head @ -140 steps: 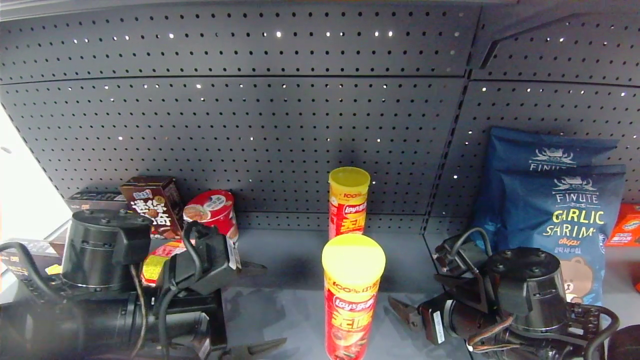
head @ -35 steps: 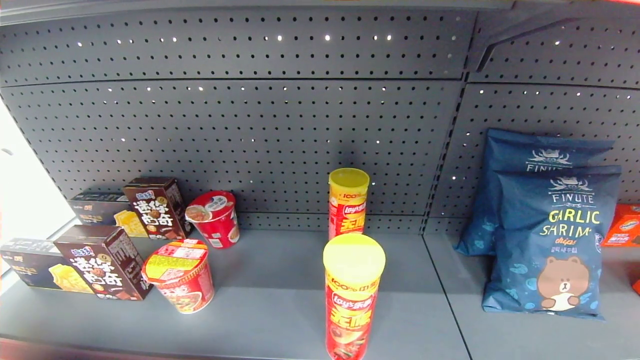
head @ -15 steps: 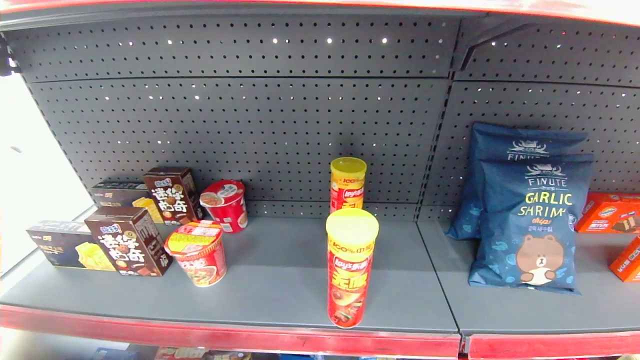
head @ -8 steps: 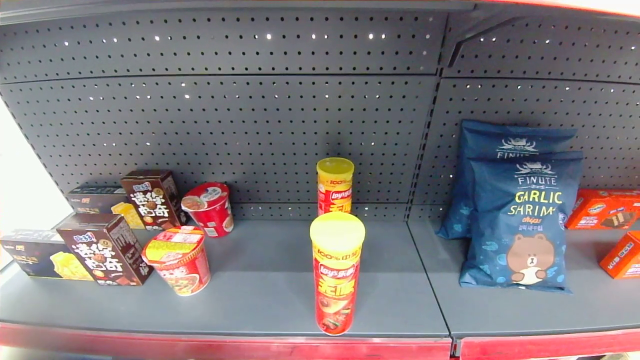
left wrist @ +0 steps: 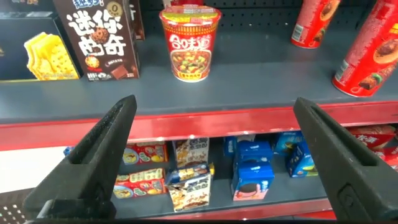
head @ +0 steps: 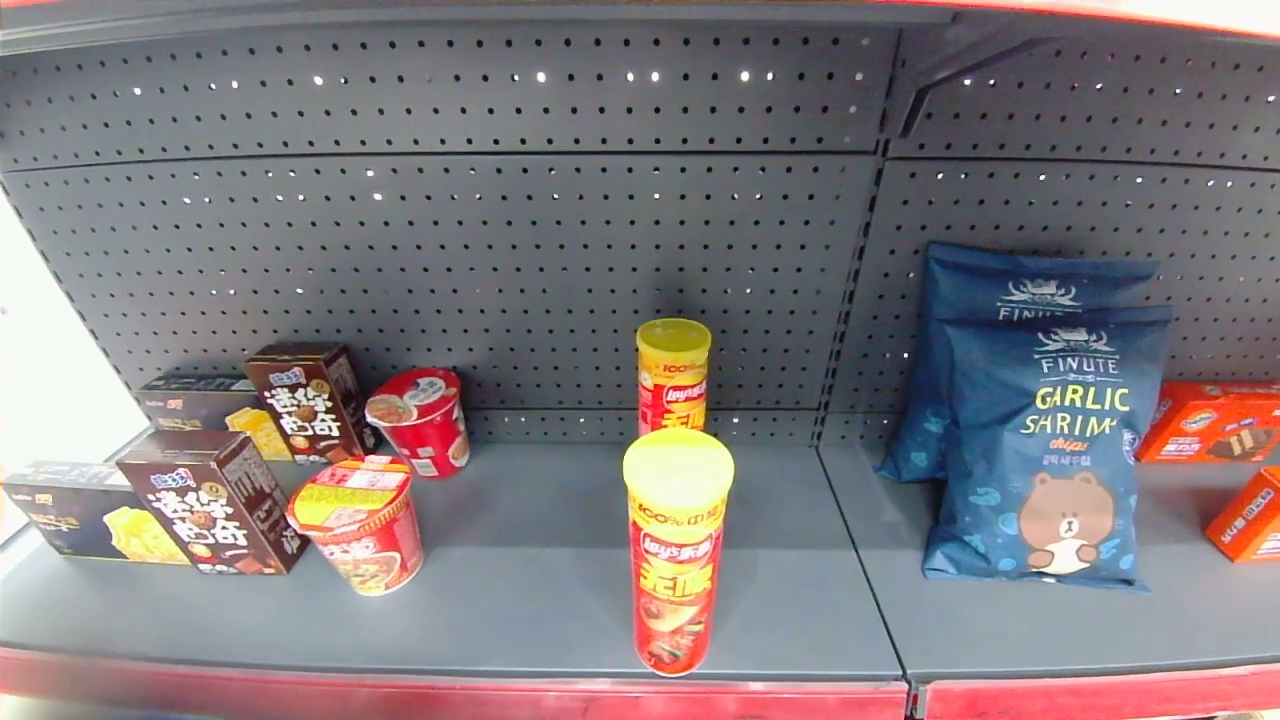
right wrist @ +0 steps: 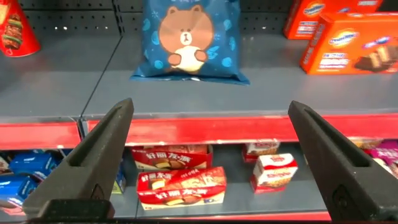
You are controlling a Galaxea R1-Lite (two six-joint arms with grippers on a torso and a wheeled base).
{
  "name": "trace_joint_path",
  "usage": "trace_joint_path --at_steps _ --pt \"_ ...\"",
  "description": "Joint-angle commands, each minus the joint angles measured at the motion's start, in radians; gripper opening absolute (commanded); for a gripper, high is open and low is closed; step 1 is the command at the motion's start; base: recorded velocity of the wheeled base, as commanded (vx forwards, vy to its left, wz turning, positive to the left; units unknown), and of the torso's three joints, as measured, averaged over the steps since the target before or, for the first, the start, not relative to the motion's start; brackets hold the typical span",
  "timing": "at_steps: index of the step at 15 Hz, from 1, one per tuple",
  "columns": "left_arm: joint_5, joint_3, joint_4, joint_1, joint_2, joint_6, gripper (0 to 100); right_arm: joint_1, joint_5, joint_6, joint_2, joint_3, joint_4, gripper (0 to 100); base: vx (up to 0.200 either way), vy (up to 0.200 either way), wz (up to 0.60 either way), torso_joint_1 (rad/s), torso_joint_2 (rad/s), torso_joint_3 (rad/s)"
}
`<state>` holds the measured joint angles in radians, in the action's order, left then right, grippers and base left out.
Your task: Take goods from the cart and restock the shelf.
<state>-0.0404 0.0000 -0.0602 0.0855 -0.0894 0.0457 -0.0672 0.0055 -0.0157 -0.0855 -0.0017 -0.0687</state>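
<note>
Head view: on the grey shelf the front chip can stood upright near the front edge. The rear chip can stood behind it, against the pegboard. The front noodle cup and front brown box stood to the left, and the blue bags to the right.

Left wrist view: left gripper was spread wide with nothing between its fingers, facing the shelf's red edge below the noodle cup.

Right wrist view: right gripper was likewise wide apart and empty, facing the blue bags.
</note>
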Motion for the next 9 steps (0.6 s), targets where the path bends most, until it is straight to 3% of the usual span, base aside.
trace_joint_path --at_steps 1,6,8,9 --pt "-0.001 0.000 0.000 0.000 -0.003 -0.001 100 0.000 0.001 -0.001 -0.003 0.000 0.000 100 0.000 0.000 0.00 0.000 0.00 0.000" --pt "-0.001 0.000 0.000 0.000 -0.003 0.003 100 0.000 0.001 -0.003 -0.003 0.000 0.000 100 0.000 0.000 0.00 0.000 0.00 0.000" --pt "-0.003 0.000 0.000 0.000 -0.003 0.000 100 0.000 0.001 -0.003 -0.003 0.000 0.000 100 0.000 0.200 0.00 0.000 0.00 0.002" --pt "-0.003 0.000 0.000 0.000 -0.003 -0.001 100 0.000 0.008 -0.003 -0.003 0.000 0.000 100 0.000 0.000 0.00 0.000 0.00 0.000"
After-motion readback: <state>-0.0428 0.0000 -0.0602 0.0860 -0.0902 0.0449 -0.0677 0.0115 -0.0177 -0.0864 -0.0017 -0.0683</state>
